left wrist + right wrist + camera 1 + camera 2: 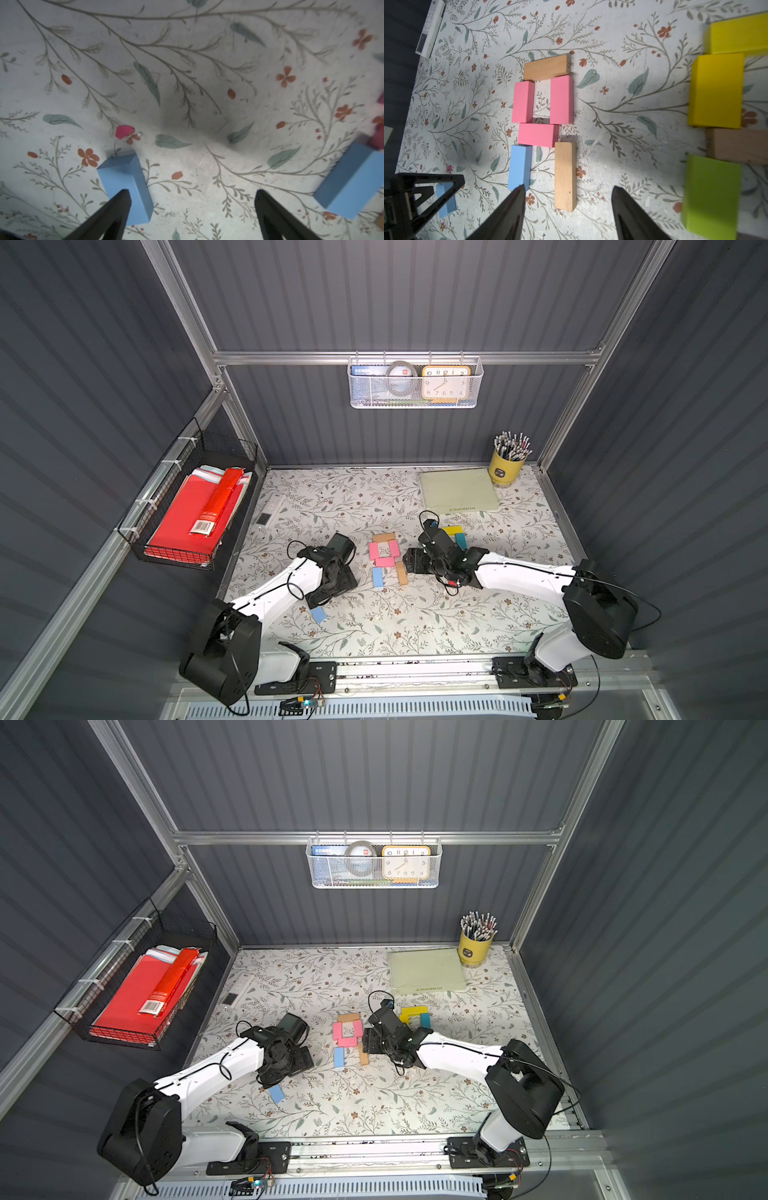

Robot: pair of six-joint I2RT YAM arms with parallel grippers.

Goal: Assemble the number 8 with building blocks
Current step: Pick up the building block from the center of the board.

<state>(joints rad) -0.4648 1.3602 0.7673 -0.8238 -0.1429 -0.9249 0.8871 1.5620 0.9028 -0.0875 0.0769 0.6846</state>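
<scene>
Several building blocks form a partial figure at the table's middle: a tan block [384,537] on top, two upright pink blocks [522,101] [561,99], a pink crossbar [538,135], then a blue block [519,166] and a tan block [565,174] as lower sides. My right gripper [568,188] hangs open over the lower tan block's near end, touching nothing; both top views show it [409,562] just right of the figure. My left gripper [192,193] stands open and empty, one finger beside a loose blue block [124,187] [318,614].
Yellow, tan [737,145] and green [712,193] blocks lie to the right of the figure. A green pad [457,491] and a yellow pencil cup [505,468] stand at the back right. A remote [270,510] lies at the left edge.
</scene>
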